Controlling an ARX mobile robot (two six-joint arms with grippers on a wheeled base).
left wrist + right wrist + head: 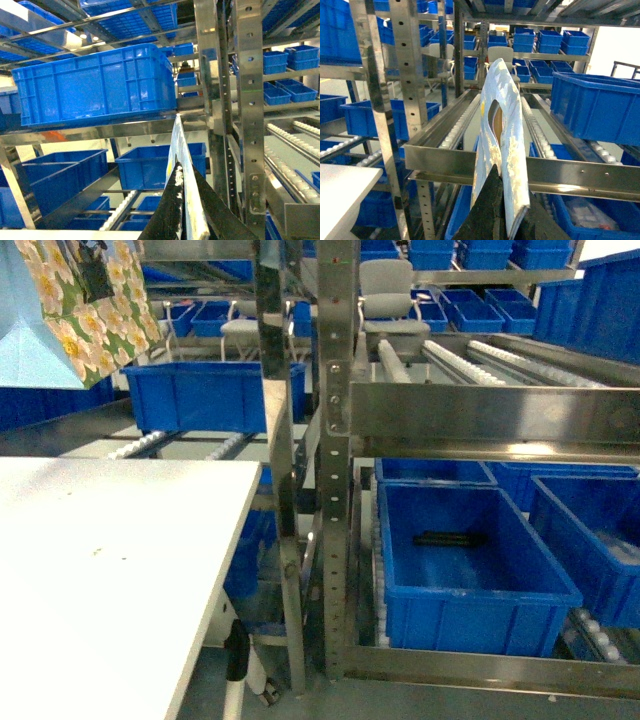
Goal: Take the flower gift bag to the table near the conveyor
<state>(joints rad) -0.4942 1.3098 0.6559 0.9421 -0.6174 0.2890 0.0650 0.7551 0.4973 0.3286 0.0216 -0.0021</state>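
Floral-printed paper identifies the gift bag (85, 302), suspended at upper left above the white worktop (110, 570), clear of its surface. The left tool (182, 210) is clamped on the bag's edge; the right tool (502, 212) likewise pinches the bag. The roller conveyor (500, 365) stands to the right.
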